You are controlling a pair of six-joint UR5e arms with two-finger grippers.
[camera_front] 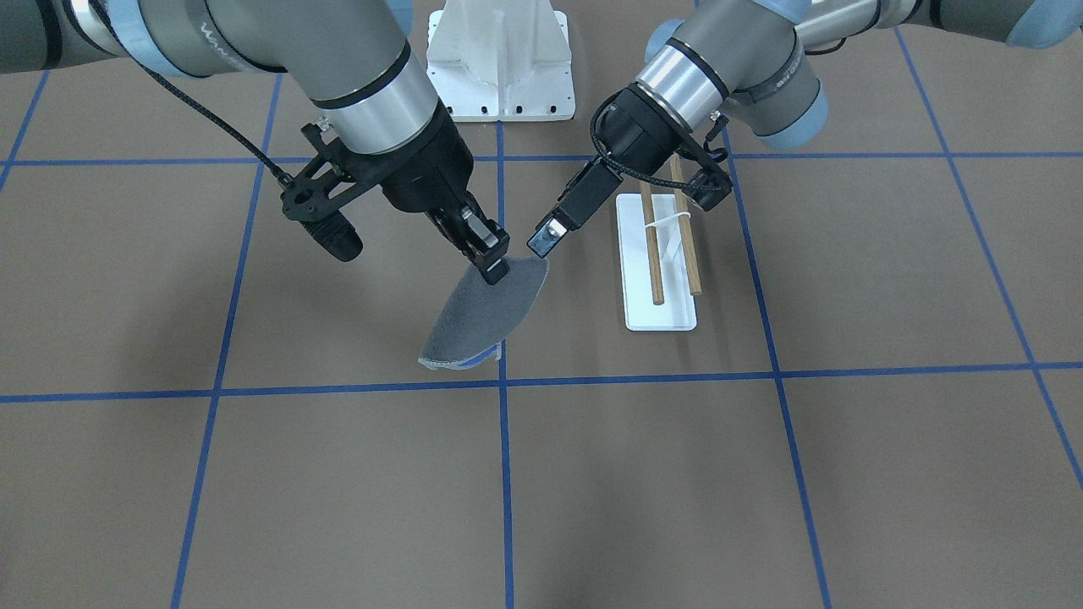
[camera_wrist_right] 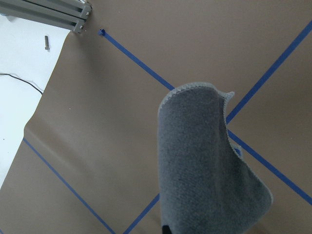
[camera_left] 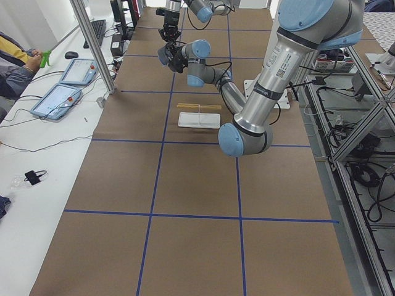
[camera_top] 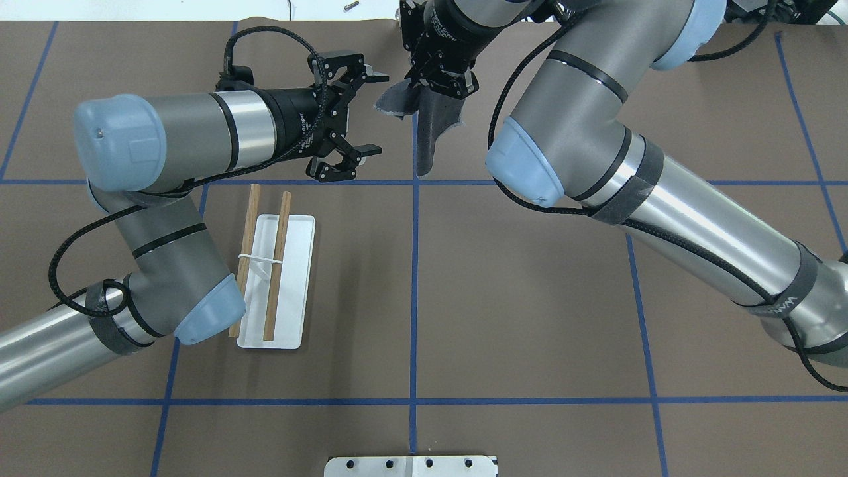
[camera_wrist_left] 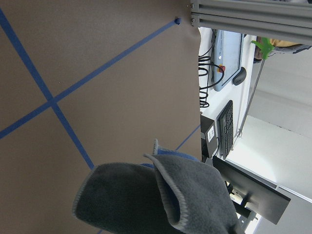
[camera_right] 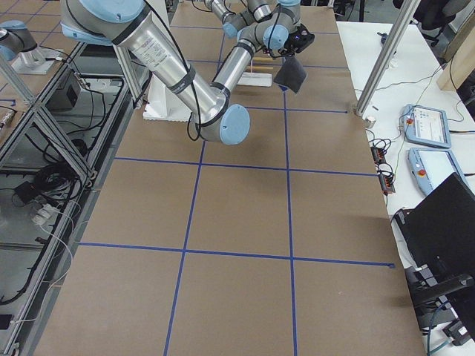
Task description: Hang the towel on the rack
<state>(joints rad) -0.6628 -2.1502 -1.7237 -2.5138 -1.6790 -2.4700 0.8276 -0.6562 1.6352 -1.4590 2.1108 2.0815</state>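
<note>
The dark-grey towel (camera_front: 484,315) hangs from my right gripper (camera_front: 492,264), which is shut on its top edge and holds it above the table. The blue underside shows at its lower hem. The towel also shows in the overhead view (camera_top: 429,136), the left wrist view (camera_wrist_left: 146,200) and the right wrist view (camera_wrist_right: 204,161). My left gripper (camera_top: 377,114) is open and empty, its jaws facing the towel's near corner, close beside it. The rack (camera_front: 658,311), two wooden dowels over a white base plate, stands behind the left gripper (camera_front: 548,237), and also shows in the overhead view (camera_top: 298,265).
The large white bolted pedestal (camera_front: 499,59) stands at the robot's side of the table, and its edge shows in the overhead view (camera_top: 411,466). Blue tape lines grid the brown table. The left arm's elbow (camera_top: 205,311) hangs just beside the rack.
</note>
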